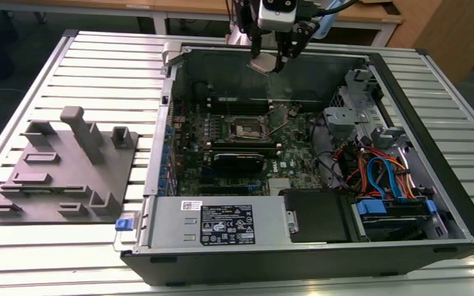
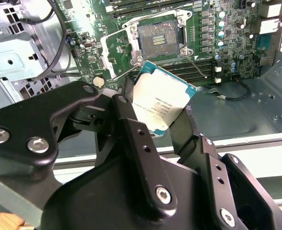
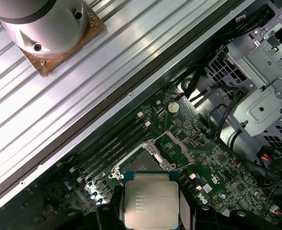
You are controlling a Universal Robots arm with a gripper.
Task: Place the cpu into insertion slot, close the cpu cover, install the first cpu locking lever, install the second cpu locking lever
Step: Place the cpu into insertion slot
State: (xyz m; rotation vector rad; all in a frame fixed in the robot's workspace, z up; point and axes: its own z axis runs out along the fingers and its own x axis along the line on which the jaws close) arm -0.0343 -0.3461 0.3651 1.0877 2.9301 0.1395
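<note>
One cpu (image 2: 162,98), tilted, gripped by its edges between the two fingers (image 2: 183,132) of the pincer (image 2: 158,111). Well below the pincer: one bare slot (image 2: 158,40), one cover (image 2: 108,53) standing open beside it. Around both, one open case (image 1: 320,74) on the slatted counter (image 1: 97,61).
</note>
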